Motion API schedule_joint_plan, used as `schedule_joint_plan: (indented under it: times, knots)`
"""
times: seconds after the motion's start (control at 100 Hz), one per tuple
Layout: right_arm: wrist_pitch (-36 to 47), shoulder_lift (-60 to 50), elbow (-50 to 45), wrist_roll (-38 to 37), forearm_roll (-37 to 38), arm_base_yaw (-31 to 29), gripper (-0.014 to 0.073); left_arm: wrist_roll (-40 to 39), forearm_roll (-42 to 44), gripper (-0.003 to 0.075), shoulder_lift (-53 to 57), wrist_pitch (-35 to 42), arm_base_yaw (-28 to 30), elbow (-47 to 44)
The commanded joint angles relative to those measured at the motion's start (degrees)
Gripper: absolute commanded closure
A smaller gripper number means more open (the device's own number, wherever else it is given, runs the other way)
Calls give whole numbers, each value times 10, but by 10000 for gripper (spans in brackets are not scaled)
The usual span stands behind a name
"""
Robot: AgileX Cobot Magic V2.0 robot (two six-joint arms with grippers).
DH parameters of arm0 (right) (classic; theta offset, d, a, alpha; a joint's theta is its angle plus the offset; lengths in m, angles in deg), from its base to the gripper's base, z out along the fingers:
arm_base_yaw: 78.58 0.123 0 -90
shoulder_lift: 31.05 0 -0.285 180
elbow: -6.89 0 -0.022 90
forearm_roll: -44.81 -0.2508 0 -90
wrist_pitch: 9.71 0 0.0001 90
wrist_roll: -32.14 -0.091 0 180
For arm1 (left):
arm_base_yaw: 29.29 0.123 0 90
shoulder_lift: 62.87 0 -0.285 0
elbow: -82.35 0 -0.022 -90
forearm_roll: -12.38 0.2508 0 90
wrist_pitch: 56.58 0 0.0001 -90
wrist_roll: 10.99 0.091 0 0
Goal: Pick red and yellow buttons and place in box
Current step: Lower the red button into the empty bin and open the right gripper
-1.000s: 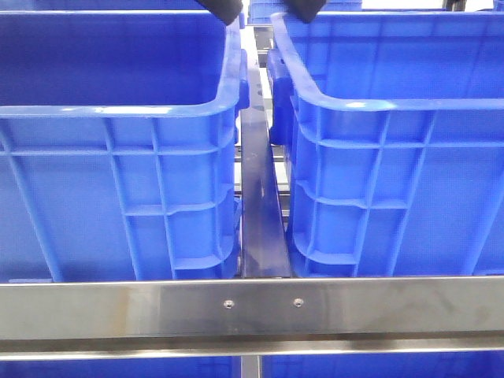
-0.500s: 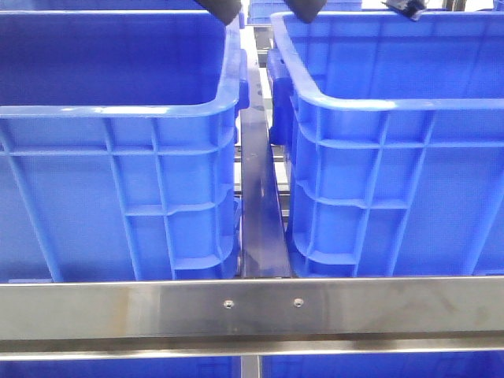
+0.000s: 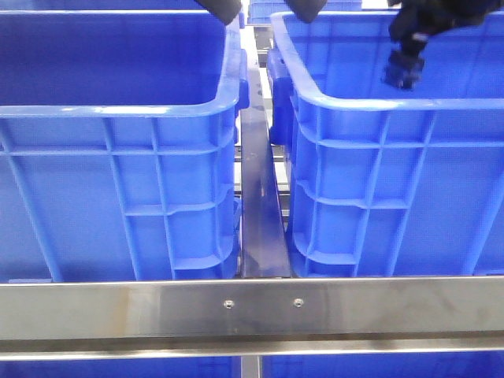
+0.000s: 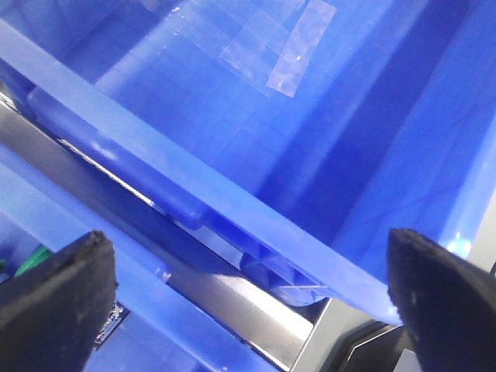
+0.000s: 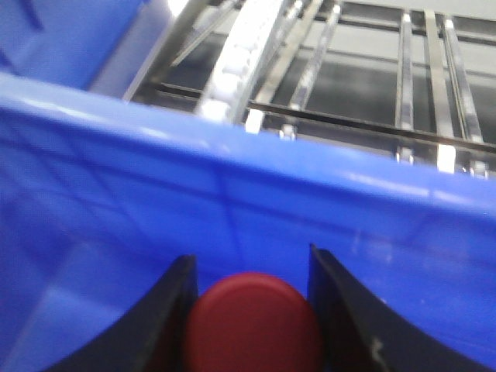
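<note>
**Red button pinched in my right gripper above the right-hand crate**

Front view: two blue crates stand side by side behind a steel rail (image 3: 252,307), parted by a dark metal divider (image 3: 260,213). My right gripper (image 3: 403,71) hangs at the top of the picture, pointing down over the near part of the right-hand box (image 3: 378,189); what it carries cannot be made out here. Two dark tips of my left gripper (image 3: 264,9) show at the top edge, over the gap between the left crate (image 3: 118,181) and the box.

Left wrist view: my left gripper (image 4: 256,294) is spread wide with nothing between its fingers (image 4: 58,291), above a crate rim and a steel rail.

Right wrist view: the red button (image 5: 252,325) sits pinched between my two dark fingers (image 5: 167,310), in front of the blue box wall (image 5: 232,209). Beyond the rim, steel bars and a white roller track (image 5: 240,46) show.
</note>
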Motion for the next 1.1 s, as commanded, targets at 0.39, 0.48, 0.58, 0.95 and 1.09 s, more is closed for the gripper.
schedule_joint_plan:
  times: [0.39, 0.48, 0.58, 0.95, 1.09]
  knots:
    - [84, 48, 22, 12, -15, 6, 337, -2, -11, 60, 25, 30, -5, 22]
    - [106, 54, 22, 12, -15, 14, 337, -2, -11, 60, 25, 30, -5, 22]
    - [116, 62, 22, 12, -15, 18, 337, -2, -11, 60, 25, 32, -5, 22]
    - [96, 65, 22, 12, -15, 18, 237, -2, -11, 60, 25, 32, -5, 22]
    - [94, 65, 22, 12, -15, 18, 97, -2, -11, 60, 25, 32, -5, 22]
